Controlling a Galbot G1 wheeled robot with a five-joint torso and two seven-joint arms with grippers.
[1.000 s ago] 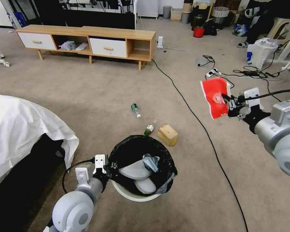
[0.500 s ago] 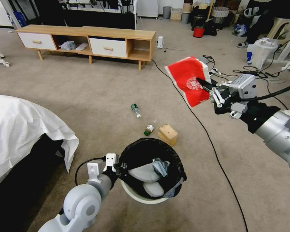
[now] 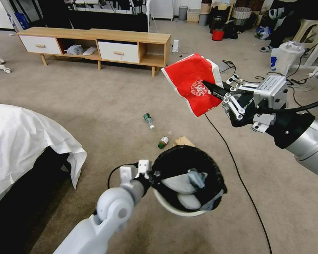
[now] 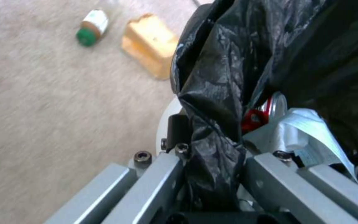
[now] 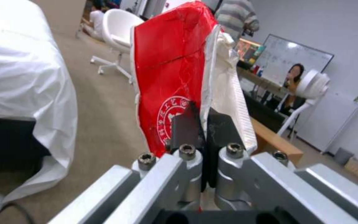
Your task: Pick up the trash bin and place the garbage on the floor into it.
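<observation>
While both arms are raised above the carpet, the findings are as follows.

Left gripper [image 3: 152, 174]: fingers clamped on the rim of the trash bin [image 3: 166, 206], one outside the wall and one inside, pinching the liner; bin held off the floor [image 3: 95, 106], tilted, low in the head view.
Trash bin: round white plastic wall, smooth; crinkled glossy black bag [image 4: 212, 93] folded over the rim. The left wrist view shows part of a red can [image 4: 254, 117] and white and pale blue tissue [image 4: 299, 133] inside; the rest of the contents are hidden by the bag.
Right gripper [image 3: 210, 86]: closed on the red snack packet [image 3: 192, 83], held in the air beyond the bin, towards the cabinet.
Red snack packet: flat crumpled foil, red face, white inner side [image 5: 224, 93], round white seal printed on the red; its characters are too small to read.
Floor: beige-grey short-pile carpet, crossed by a black cable [image 3: 233, 162].
Tan box [image 3: 182, 141]: blocky, on the floor just behind the bin, its near part cut off by the rim.
Small green-capped bottle [image 3: 163, 142]: lying beside the box, brown body, white label unreadable.
Clear bottle [image 3: 148, 120]: green-labelled, lying farther out towards the cabinet.
Cabinet [image 3: 95, 46]: low, wooden, two white drawers, at the far edge of the floor.
White sheet [image 3: 21, 141]: draped cloth at the robot's left.
</observation>
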